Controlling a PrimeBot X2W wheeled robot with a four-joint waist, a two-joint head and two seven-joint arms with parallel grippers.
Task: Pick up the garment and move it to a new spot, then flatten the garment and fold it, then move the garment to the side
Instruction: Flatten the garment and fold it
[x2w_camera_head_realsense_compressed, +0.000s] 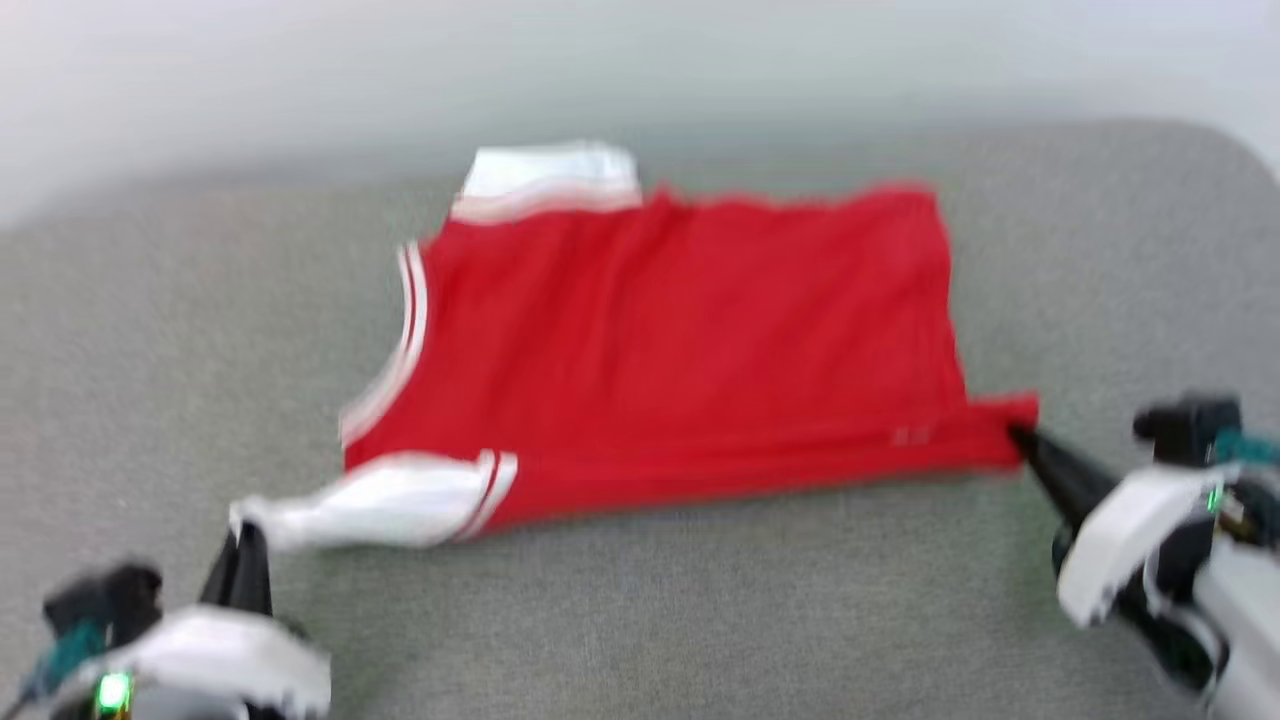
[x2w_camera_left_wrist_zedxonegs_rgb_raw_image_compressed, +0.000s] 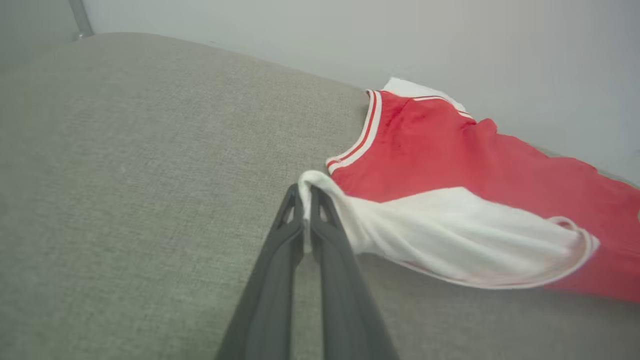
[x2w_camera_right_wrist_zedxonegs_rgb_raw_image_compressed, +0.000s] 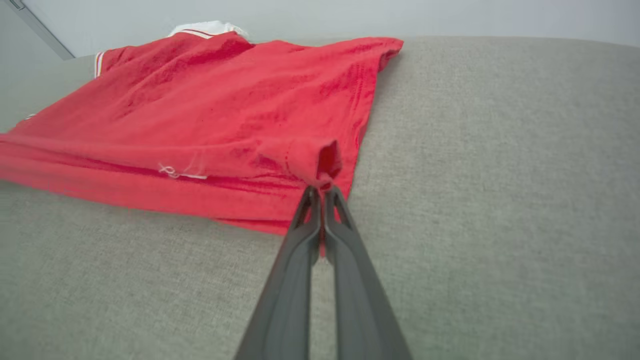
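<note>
Garment (x2w_camera_head_realsense_compressed: 680, 340): is being stretched sideways across the grey cushion (x2w_camera_head_realsense_compressed: 700, 620), near its far edge.
Left gripper (x2w_camera_left_wrist_zedxonegs_rgb_raw_image_compressed: 306, 195): is being clenched on the white sleeve (x2w_camera_left_wrist_zedxonegs_rgb_raw_image_compressed: 450, 235) end.
Right gripper (x2w_camera_right_wrist_zedxonegs_rgb_raw_image_compressed: 322, 192): is being clenched on the red hem corner (x2w_camera_right_wrist_zedxonegs_rgb_raw_image_compressed: 320, 160).
Handling: is being judged light, limp and stretchy; corners are being favoured as holds.
Unclear: the head view is being blurred; the logo (x2w_camera_right_wrist_zedxonegs_rgb_raw_image_compressed: 180, 172) is barely being made out.
</note>
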